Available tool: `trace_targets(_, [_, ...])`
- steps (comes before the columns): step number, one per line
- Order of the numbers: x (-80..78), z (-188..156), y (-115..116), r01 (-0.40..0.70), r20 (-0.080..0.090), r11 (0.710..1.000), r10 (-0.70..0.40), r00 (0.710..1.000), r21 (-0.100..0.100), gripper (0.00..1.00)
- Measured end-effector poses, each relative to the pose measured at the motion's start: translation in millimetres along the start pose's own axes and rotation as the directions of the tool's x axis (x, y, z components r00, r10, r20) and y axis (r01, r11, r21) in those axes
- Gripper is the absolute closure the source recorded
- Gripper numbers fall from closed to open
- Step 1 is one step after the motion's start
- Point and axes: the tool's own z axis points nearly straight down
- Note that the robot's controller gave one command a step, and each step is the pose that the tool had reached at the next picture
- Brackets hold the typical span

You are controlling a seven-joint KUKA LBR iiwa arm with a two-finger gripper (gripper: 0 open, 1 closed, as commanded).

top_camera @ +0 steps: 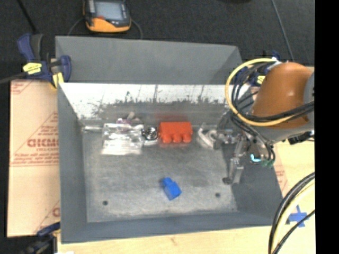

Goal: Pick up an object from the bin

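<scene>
Camera view: bin [73, 194] holds orange block [175, 132], blue piece [170, 188], clear packet [122, 139].

bin [132, 181]: matt scuffed grey metal | orange block [175, 132]: smooth plastic

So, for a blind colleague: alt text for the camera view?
The gripper hangs at the right of a grey bin. Along its back lie a clear plastic packet, an orange-red block and a whitish piece; a blue block lies in front.
</scene>
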Motion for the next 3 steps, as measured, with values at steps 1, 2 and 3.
trace_targets(1, [-21.7, -6.0, -18.6, 0.010, 0.011, 1.000, -0.010, 1.000, 0.003, 0.00])
trace_targets(2, [28.4, 101.9, 119.5, 0.173, 0.000, 0.985, -0.173, 0.985, -0.004, 0.00])
trace_targets(3, [25.3, 98.1, 115.5, 0.170, 0.008, 0.985, -0.170, 0.985, 0.000, 1.00])
